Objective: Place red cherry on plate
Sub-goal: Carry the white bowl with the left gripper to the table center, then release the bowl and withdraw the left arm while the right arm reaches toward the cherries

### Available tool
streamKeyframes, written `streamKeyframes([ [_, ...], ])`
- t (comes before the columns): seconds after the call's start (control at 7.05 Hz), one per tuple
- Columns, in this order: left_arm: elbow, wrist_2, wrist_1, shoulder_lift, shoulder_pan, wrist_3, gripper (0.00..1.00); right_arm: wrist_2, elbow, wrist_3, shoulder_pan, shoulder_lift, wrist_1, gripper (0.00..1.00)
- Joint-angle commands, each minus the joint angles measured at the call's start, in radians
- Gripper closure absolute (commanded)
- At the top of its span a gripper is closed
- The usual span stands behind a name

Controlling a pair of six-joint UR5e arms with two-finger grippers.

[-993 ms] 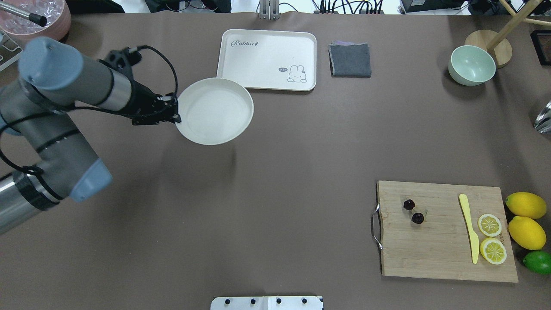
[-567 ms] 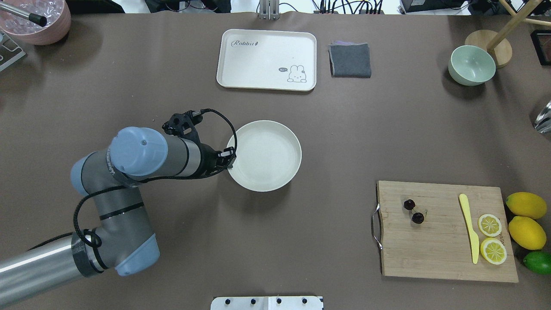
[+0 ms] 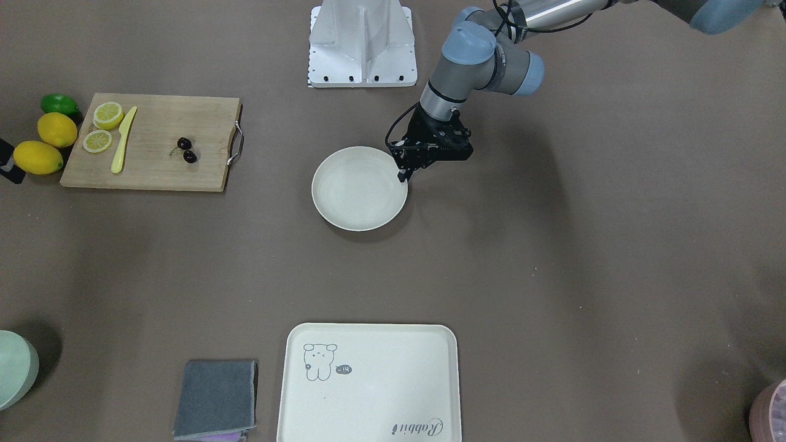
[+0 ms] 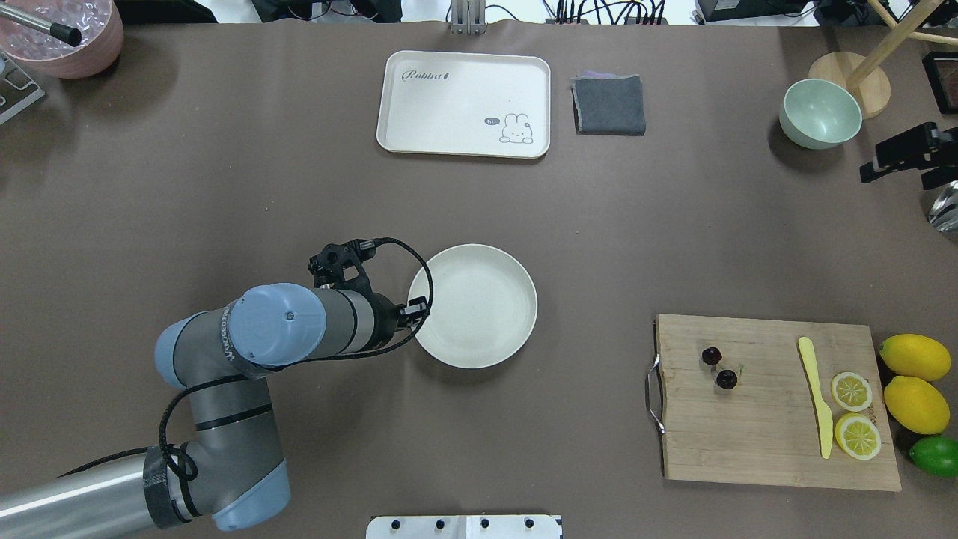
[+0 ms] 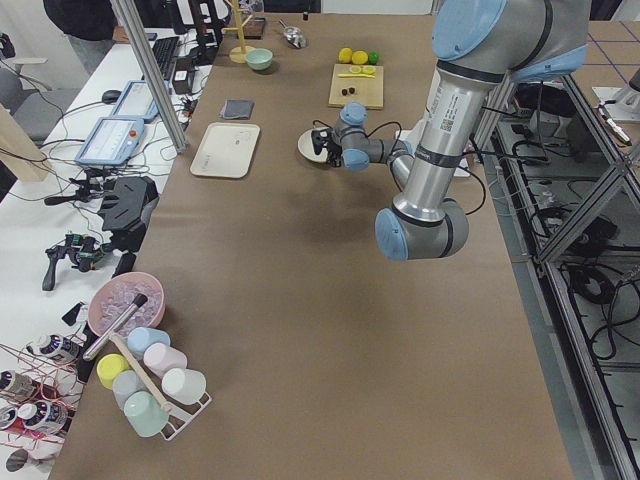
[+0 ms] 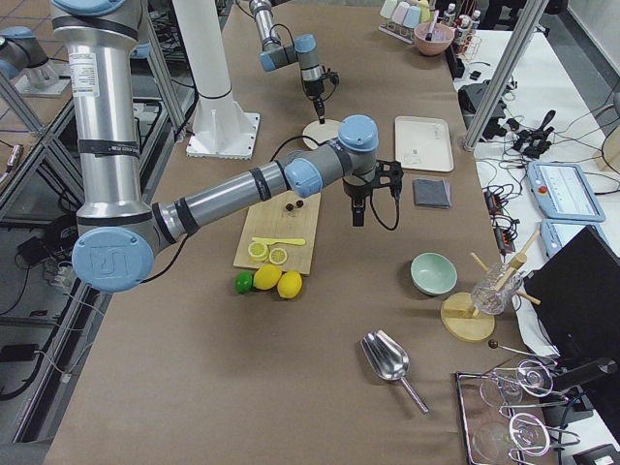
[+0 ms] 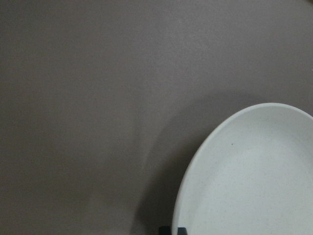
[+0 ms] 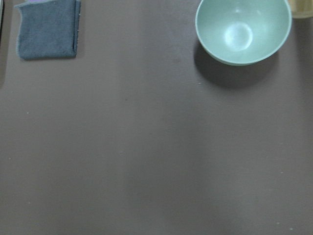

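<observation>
The red cherry (image 4: pixel 718 368) is a dark pair lying on the wooden cutting board (image 4: pixel 778 442), also seen in the front-facing view (image 3: pixel 186 150). The plate (image 4: pixel 473 305) (image 3: pixel 359 188) is a round cream dish near the table's middle, low over or on the bare table. My left gripper (image 4: pixel 416 308) is shut on the plate's left rim; in the left wrist view the plate (image 7: pixel 254 176) fills the lower right. My right gripper (image 6: pixel 356 215) hangs above bare table between the board and the green bowl, far from the cherry. It is open.
On the board lie a yellow knife (image 4: pixel 816 397) and lemon slices (image 4: pixel 853 391); whole lemons (image 4: pixel 914 382) and a lime (image 4: pixel 935 455) sit beside it. At the back are a rabbit tray (image 4: pixel 449 105), a grey cloth (image 4: pixel 608 104) and a green bowl (image 4: pixel 820 114).
My left arm has carried the plate from beside the rabbit tray toward the table's middle and nearer the board. A dark part of my right arm has come in at the right edge.
</observation>
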Motion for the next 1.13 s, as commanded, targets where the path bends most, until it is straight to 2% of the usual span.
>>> streamKeyframes([
  [0.0, -0.006, -0.013, 0.0, -0.003, -0.071, 0.013, 0.02, -0.014, 0.006, 0.122, -0.102, -0.014, 0.102, 0.0],
  [0.14, -0.006, -0.068, 0.0, 0.0, -0.132, 0.066, 0.02, -0.038, 0.006, 0.141, -0.142, -0.014, 0.104, 0.0],
  [0.28, -0.007, -0.08, -0.001, 0.008, -0.183, 0.184, 0.02, -0.111, 0.011, 0.224, -0.223, -0.014, 0.14, 0.0],
  [0.43, -0.004, -0.076, 0.017, 0.01, -0.241, 0.196, 0.02, -0.194, 0.011, 0.359, -0.329, -0.013, 0.218, 0.0],
  [0.57, -0.006, -0.102, 0.072, 0.008, -0.306, 0.281, 0.02, -0.291, 0.014, 0.448, -0.436, -0.008, 0.26, 0.0],
  [0.85, -0.006, -0.096, 0.111, -0.001, -0.351, 0.474, 0.02, -0.33, 0.049, 0.449, -0.561, -0.022, 0.266, 0.0],
  [0.99, -0.006, -0.1, 0.117, -0.004, -0.392, 0.505, 0.02, -0.334, 0.082, 0.432, -0.624, -0.067, 0.268, 0.0],
])
